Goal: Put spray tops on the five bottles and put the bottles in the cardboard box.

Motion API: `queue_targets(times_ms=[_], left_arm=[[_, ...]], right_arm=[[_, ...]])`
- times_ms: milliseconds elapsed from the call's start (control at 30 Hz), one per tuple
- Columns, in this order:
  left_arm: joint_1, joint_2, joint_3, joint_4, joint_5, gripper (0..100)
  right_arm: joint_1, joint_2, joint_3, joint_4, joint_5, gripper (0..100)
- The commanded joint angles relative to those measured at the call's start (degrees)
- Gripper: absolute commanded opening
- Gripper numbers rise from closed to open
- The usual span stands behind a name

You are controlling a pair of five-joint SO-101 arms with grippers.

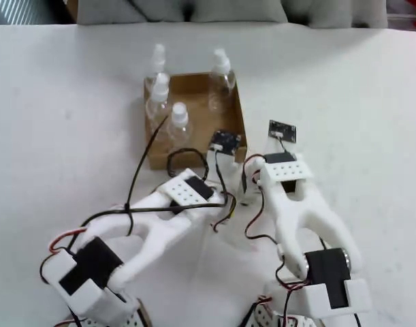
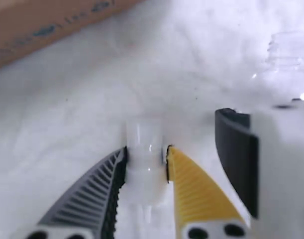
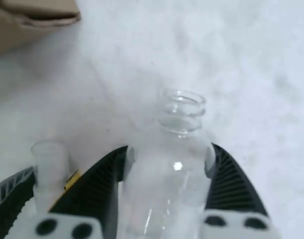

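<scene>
Box: a brown cardboard box (image 1: 242, 112), open on top, sits mid-table, its near wall just beyond both arm heads.
Packed bottles: four clear plastic bottles with white spray tops (image 1: 221, 78) stand upright at the box. Three are inside; the far-left one is at the back rim, and I cannot tell whether it is inside or behind.
In the way: a black cable (image 1: 148, 146) rises from the left arm across the box's near-left corner. Thin red and black wires (image 1: 252, 231) loop between the two arms. The left arm's camera board overhangs the box's near-right corner.
Open room: the white table (image 1: 350, 88) lies bare left, right and beyond the box. Brown floor shows in the box between the bottles, toward its near-right part.
Left gripper (image 2: 146, 158): a grey finger and a yellow finger are pressed on either side of a small clear spray top (image 2: 143, 137), held upright low over the table.
Right gripper (image 3: 170, 152): black ribbed fingers clamp the shoulders of a clear plastic bottle with an open threaded neck (image 3: 181, 112), upright and uncapped.
Top to bottle: just beside each other and apart, in front of the box's near wall; the top is not on the neck.
</scene>
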Motion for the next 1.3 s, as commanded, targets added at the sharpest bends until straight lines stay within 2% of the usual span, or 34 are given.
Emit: queue_targets(times_ms=[0,100,267,467,600,833,1100,1267], left_arm=[[0.04,-2.51,0.44,0.88,-0.79,3],[0.04,-2.51,0.44,0.88,-0.79,3],[0.04,-2.51,0.44,0.88,-0.79,3],[0.04,-2.51,0.44,0.88,-0.79,3],[0.04,-2.51,0.44,0.88,-0.79,3],[0.04,-2.51,0.44,0.88,-0.79,3],[0.04,-2.51,0.44,0.88,-0.79,3],[0.04,-2.51,0.44,0.88,-0.79,3]], right_arm=[[0.66,-3.3,-2.55,0.66,3.69,2.9],[3.38,-7.08,-2.29,1.8,9.23,2.9],[9.27,-14.81,-1.49,2.68,33.85,3.0],[11.56,-20.7,4.92,2.15,47.03,3.5],[16.13,-19.56,6.42,-0.4,47.91,4.6],[23.52,-11.38,6.33,-6.64,44.4,14.3],[26.51,-8.66,3.6,-5.76,44.4,24.3],[27.21,-9.1,3.25,-5.85,44.22,24.9]])
